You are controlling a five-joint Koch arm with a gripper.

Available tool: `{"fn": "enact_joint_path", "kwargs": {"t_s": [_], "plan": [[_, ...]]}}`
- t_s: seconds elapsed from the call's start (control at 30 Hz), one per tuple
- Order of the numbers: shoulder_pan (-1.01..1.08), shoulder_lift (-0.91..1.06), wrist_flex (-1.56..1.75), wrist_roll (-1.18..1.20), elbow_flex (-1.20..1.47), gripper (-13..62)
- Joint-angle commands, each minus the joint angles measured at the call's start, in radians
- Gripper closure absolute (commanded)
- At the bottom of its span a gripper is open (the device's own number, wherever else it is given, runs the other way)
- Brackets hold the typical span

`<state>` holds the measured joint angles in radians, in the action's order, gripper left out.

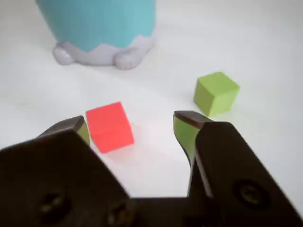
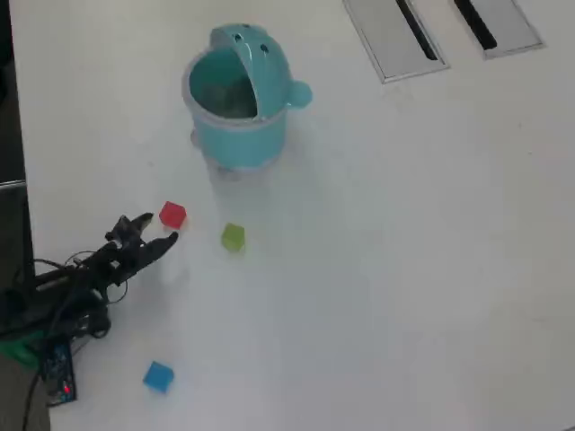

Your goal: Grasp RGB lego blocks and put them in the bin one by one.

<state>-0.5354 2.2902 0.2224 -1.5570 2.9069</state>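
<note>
Red block (image 1: 110, 126): sitting on the white table (image 2: 404, 269), between my two fingertips in the wrist view and nearer the left one; overhead, it (image 2: 172, 215) is lying just past my tips, touching neither as far as I can tell.
Gripper (image 1: 132, 125): I am holding it part open, grasping nothing; overhead, my two dark tips (image 2: 158, 230) are pointing toward the red block with a clear gap between them.
Fingertips (image 1: 187, 130): showing yellow-green pads on their inner faces in the wrist view.
Yellow-green block (image 1: 215, 93): resting on the table to the right of the red one in the wrist view, outside my right fingertip and apart from it; overhead, it (image 2: 233, 236) is lying just right of the red block.
Blue block (image 2: 158, 376): lying alone near the lower left overhead, well apart from the other two and below my arm; out of the wrist view.
Bin (image 2: 235, 108): teal, round, standing upright beyond the red and yellow-green blocks overhead, lid tipped open with two dark dots and a side knob; its teal wall (image 1: 94, 21) and pale base are filling the top of the wrist view.
Grey panels (image 2: 395, 36): lying flat at the top right overhead, far from everything else.
Cables (image 2: 54, 305): bunching around my base at the left edge overhead.
</note>
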Motion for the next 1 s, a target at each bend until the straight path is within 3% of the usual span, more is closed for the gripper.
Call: {"fn": "enact_joint_path", "kwargs": {"t_s": [0.0, 0.33, 0.97], "plan": [[-0.032, 0.058, -0.032, -0.041, -0.098, 16.8], [-0.146, -0.117, -0.103, -0.041, -0.256, 16.8], [-0.166, -0.509, -0.029, -0.067, -0.419, 16.8]]}}
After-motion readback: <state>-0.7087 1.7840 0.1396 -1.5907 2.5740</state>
